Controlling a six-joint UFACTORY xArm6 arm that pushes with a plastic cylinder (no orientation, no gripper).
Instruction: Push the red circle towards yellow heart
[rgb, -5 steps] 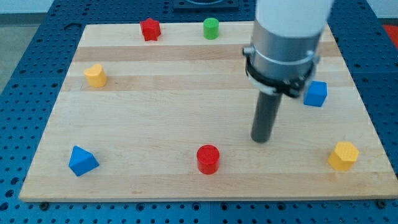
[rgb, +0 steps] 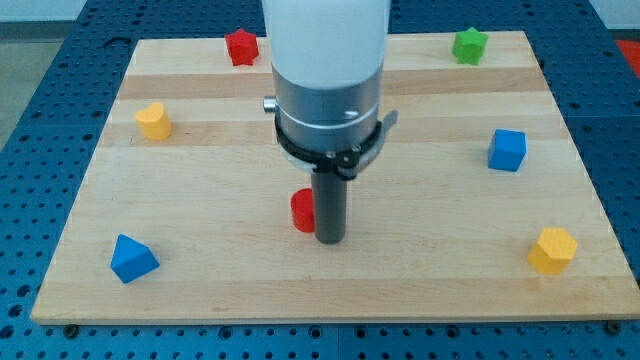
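While half hidden behind the rod near the board's lower middle, red circle (rgb: 302, 210) touched on its right side by my tip (rgb: 330, 240), a placing that suits a shove leftward and upward toward yellow heart (rgb: 153, 120) at far upper left. No pincer on this rig, only the bare rod. Well apart: blue triangle (rgb: 132, 258), red star (rgb: 240, 46), green block (rgb: 469, 45), blue cube (rgb: 507, 150), yellow hexagon (rgb: 552, 250).

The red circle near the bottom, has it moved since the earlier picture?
Yes. The red circle has slid up and slightly left, away from the board's bottom edge. My tip now sits against its right side.
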